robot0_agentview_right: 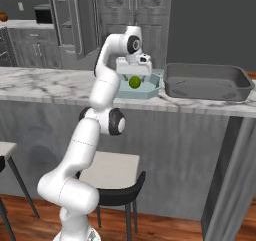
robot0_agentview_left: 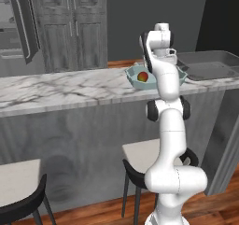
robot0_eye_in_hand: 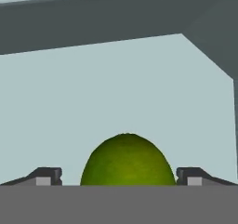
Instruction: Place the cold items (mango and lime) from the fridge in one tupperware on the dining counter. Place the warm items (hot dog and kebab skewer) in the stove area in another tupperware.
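The white arm reached up over the marble surface (robot0_agentview_left: pixel 65 86) and bent its wrist down above the pale blue-green tupperware (robot0_agentview_right: pixel 150 87), which sat on the stone top just left of the dark grey rectangular tupperware (robot0_agentview_right: pixel 207 82). In the hand view the claw (robot0_eye_in_hand: pixel 120 176) pointed at the tray's pale floor, its two dark fingertips (robot0_eye_in_hand: pixel 46 175) spread wide. The lime (robot0_eye_in_hand: pixel 128 160) sat between them with a clear gap on the left, its right edge right up at the other fingertip.

In the right base view the lime (robot0_agentview_right: pixel 134 82) showed as a plain green ball just under the wrist, inside the eight-sided tray. The left base view showed the mango (robot0_agentview_left: pixel 143 76), red with a green-yellow side, lying in the same tray (robot0_agentview_left: pixel 133 74) beside the arm's forearm. The grey tray (robot0_agentview_left: pixel 210 65) appeared at the far right of the surface in that view.

Behind the surface stood panelled grey cabinets (robot0_agentview_left: pixel 70 28), and the fridge (robot0_agentview_left: pixel 14 32) stood at the far left with its door open. White-seated stools (robot0_agentview_left: pixel 144 151) with dark frames stood in front of the dark grey side of the surface.
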Robot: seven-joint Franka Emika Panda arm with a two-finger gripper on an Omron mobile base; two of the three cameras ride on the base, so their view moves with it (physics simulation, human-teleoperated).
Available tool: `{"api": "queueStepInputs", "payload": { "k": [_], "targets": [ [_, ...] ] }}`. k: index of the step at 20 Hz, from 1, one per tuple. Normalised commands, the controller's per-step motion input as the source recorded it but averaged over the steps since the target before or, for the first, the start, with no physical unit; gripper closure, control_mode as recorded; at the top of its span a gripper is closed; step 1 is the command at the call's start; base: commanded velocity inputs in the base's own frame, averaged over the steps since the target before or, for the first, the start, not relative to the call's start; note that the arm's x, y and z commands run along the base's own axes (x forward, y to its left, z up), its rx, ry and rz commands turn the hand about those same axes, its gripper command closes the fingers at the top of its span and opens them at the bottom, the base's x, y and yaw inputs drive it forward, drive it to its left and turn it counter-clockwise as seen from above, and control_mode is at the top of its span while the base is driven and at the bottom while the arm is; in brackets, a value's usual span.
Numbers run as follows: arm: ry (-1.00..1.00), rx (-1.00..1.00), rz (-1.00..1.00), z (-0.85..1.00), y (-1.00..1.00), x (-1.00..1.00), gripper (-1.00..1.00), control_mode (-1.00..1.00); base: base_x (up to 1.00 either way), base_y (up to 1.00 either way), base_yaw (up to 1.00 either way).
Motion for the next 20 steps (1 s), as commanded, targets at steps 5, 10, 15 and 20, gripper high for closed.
{"api": "queueStepInputs", "payload": {
  "k": [5,10,15,20],
  "targets": [
    [-0.01,-0.14,0.00,0.47,0.10,-0.25,-1.00,-1.00,0.00,0.00,0.00],
    [-0.12,-0.12,0.00,0.36,0.01,-0.85,-1.00,-1.00,0.00,0.00,0.00],
    [0.03,-0.07,0.00,0.00,0.04,-1.00,-1.00,-1.00,0.00,0.00,0.00],
    [0.57,0.03,-0.11,0.22,0.00,-0.95,-1.00,-1.00,0.00,0.00,0.00]
  ]
}}
